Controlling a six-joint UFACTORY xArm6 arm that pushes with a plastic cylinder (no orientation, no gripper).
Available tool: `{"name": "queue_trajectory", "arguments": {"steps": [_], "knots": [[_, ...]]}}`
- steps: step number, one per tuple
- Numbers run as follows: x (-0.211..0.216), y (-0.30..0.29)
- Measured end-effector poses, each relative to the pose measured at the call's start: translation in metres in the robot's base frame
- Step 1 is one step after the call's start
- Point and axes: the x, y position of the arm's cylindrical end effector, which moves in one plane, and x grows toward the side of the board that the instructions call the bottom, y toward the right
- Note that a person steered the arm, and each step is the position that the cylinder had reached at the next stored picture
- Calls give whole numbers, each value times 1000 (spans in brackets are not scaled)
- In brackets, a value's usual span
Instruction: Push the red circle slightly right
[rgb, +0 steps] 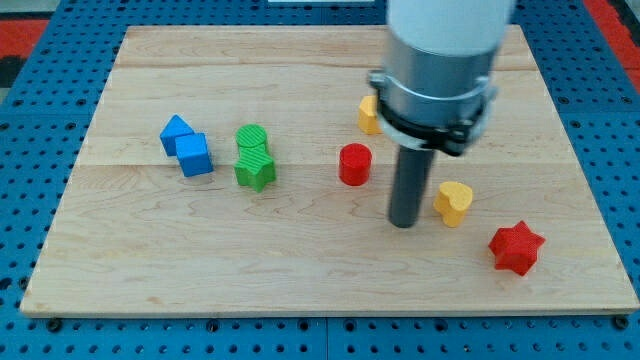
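The red circle (354, 164) stands near the middle of the wooden board (150, 260). My tip (403, 224) rests on the board below and to the right of the red circle, a short gap apart from it. A yellow heart-shaped block (453, 202) lies just right of my tip. The arm's grey body hides part of the board's upper right.
A yellow block (368, 115) sits above the red circle, partly hidden by the arm. A red star (516, 247) lies at the lower right. A green circle (253, 141) and green star (255, 171) touch left of centre. Two blue blocks (186, 144) lie further left.
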Motion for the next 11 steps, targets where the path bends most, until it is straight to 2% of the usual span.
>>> {"name": "queue_trajectory", "arguments": {"steps": [3, 4, 5, 6, 8, 9, 10, 11], "knots": [[-24, 73], [-21, 7], [-11, -33], [17, -82], [-49, -100], [-71, -32], [-73, -13], [-75, -52]]}}
